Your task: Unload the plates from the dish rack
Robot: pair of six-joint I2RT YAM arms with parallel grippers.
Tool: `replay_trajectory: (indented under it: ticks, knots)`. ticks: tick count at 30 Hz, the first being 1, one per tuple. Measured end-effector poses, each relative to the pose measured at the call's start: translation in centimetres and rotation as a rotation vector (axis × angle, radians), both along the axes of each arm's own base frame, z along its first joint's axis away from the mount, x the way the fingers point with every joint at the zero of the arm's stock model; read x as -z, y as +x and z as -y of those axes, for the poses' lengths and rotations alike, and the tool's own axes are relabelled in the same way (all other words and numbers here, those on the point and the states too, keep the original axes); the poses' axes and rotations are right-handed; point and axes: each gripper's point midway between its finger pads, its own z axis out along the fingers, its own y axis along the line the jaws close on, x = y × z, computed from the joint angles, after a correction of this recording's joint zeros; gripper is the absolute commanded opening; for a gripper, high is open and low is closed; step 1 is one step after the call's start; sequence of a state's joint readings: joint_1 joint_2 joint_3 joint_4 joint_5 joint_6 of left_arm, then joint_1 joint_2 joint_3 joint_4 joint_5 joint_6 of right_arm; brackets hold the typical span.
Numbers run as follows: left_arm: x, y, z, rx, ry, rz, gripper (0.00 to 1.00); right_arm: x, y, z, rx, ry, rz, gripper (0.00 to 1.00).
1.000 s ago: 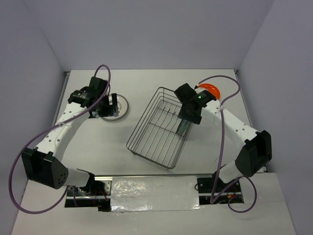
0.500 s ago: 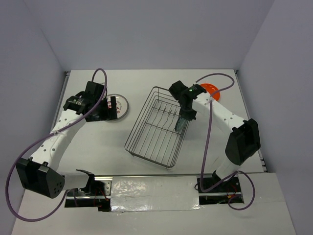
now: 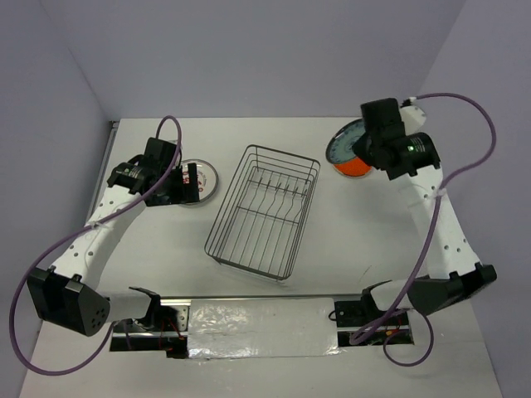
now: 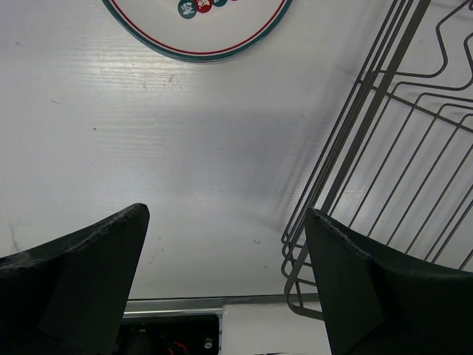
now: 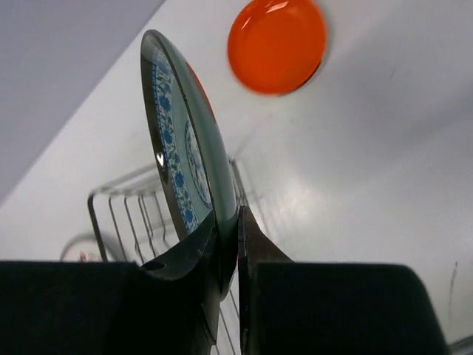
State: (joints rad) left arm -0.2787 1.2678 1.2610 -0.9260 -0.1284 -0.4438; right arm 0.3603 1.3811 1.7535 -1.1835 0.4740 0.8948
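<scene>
The dark wire dish rack (image 3: 261, 214) sits mid-table, a bit nearer than the plates. It has no plates in it now, just bare wires & prongs. 1 sec ago the right gripper (image 5: 229, 222) was down at the rack's right side w/ the teal round plate with a blue pattern and a dark rim (image 5: 174, 148). Now that plate is out and up, and the rack has slid a little to the left. So the rack looks all unloaded, I think. Only job left: put this last plate down.

Left of the rack, the left gripper (image 4: 225, 214) hangs low over the white table (image 3: 166, 249). Its fingers are spread wide, w/ nothing between them. It has hardly moved in the last half sec. Just past it lies the white round plate with a red and teal ring (image 4: 196, 29), flat on the table, not touching the rack.

Far right: the right gripper pinches the edge of the teal plate. The plate stands on its edge, up in the air, well away from the rack. Behind it lies the shiny plain orange plate (image 5: 276, 46), flat on the table. In the top view the teal plate hides part of the orange one. My guess: teal goes down on or next to orange. Go slow, bc a thin pinch on a rim could slip.
</scene>
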Motion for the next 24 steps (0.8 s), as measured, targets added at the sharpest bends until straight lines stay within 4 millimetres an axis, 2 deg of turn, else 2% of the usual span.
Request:
replay_trajectory:
  ticks: [1,2,5,8,10,12,14,16,18,20,24]
  knots:
    - [0.0,0.0,0.0,0.001,-0.001,0.000,0.99,-0.2,0.8,1.9,0.059,0.007,0.045,0.00]
    - [0.0,0.0,0.1,0.002,-0.003,-0.001,0.99,0.3,1.7,3.4,0.102,0.011,0.071,0.00]
    - [0.0,-0.1,0.3,0.009,-0.015,-0.003,0.99,4.3,3.9,7.1,0.211,0.034,0.075,0.00]
    - [-0.4,-0.3,0.5,0.016,-0.031,0.006,1.00,10.5,7.3,9.1,0.258,0.068,0.050,0.00]
    - [-0.9,-0.4,0.6,0.018,-0.044,0.034,0.99,14.5,8.5,9.9,0.270,0.099,0.021,0.00]
    - [-1.2,-0.9,0.5,0.017,-0.052,0.057,0.99,17.4,9.6,10.6,0.276,0.140,0.004,0.00]
    - [-1.2,-1.5,0.3,0.015,-0.057,0.073,1.00,19.2,10.8,11.9,0.292,0.176,0.004,0.01]
    - [-0.6,-2.1,0.1,0.013,-0.059,0.074,1.00,20.6,12.3,12.8,0.294,0.212,0.010,0.07]
    - [0.2,-2.8,-0.1,0.006,-0.057,0.053,1.00,21.9,13.8,13.3,0.285,0.242,-0.002,0.35]
    - [0.7,-3.0,-0.2,-0.009,-0.056,0.036,0.99,23.5,15.0,12.9,0.253,0.277,-0.021,0.56]
    - [0.9,-3.4,-0.7,-0.024,-0.034,0.024,0.99,26.0,15.2,10.9,0.184,0.334,-0.105,0.66]
